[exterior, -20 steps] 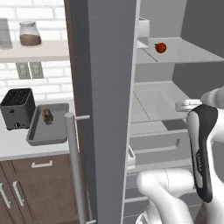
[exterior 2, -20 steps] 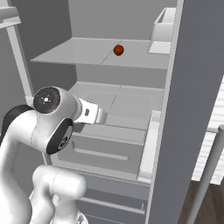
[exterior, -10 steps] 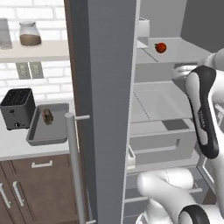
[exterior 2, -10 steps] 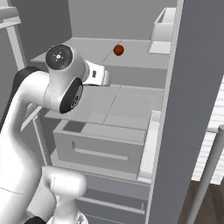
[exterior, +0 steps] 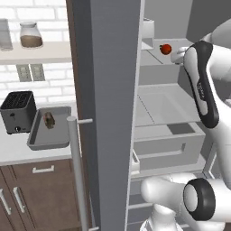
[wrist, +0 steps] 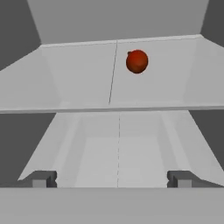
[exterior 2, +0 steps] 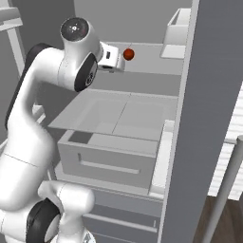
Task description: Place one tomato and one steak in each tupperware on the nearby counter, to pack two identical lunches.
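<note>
A red tomato [wrist: 137, 61] lies on the upper fridge shelf [wrist: 78, 78], a little right of centre in the hand view; it also shows as tomato [exterior: 166, 48] and tomato [exterior 2: 128, 54] in the base views. My gripper [wrist: 111, 178] is open and empty, level with the shelf's front edge and short of the tomato. One grey tupperware [exterior: 49, 135] rests on the pale counter [exterior: 16, 153] left of the fridge, with a small brown steak [exterior: 48, 120] inside it.
The open fridge door [exterior: 108, 113] with its bar handle [exterior: 76, 171] stands between the counter and the fridge interior. A dark toaster [exterior: 17, 112] sits beside the tupperware. A pulled-out drawer [exterior 2: 109, 152] lies under the shelf, and a white box [exterior 2: 175, 31] stands at the shelf's right.
The arm has risen from drawer height to the upper shelf, bringing the hand close to the tomato. The gripper has stayed open.
</note>
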{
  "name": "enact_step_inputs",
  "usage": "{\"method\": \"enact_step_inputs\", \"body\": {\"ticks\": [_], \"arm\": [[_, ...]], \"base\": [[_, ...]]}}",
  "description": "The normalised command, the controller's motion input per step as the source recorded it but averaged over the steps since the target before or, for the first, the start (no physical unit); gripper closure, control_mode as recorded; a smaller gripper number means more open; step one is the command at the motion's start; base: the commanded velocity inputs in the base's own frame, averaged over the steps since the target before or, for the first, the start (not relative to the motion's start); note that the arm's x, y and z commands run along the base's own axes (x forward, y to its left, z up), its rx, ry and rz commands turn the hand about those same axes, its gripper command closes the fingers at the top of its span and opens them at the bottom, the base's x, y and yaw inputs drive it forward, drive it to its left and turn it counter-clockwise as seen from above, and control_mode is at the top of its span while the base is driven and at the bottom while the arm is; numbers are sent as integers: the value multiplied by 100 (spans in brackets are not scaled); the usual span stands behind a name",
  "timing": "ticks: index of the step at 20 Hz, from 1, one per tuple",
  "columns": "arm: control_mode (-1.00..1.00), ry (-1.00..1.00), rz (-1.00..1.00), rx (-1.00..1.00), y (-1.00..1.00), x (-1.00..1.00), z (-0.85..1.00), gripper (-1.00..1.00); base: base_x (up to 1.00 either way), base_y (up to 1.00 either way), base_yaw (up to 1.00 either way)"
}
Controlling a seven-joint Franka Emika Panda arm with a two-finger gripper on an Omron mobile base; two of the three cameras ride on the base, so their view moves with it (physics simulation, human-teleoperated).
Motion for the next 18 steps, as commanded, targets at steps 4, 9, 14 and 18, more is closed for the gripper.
{"method": "enact_step_inputs", "body": {"ticks": [4,9,14,18], "arm": [[-100,3,-1,0,0,70,-9,-100],[-100,0,0,0,0,77,-18,-100],[-100,0,0,0,-23,69,-2,-100],[-100,0,-4,0,-39,51,0,-100]], "base": [[0,0,0],[0,0,0],[0,0,0],[0,0,0]]}}
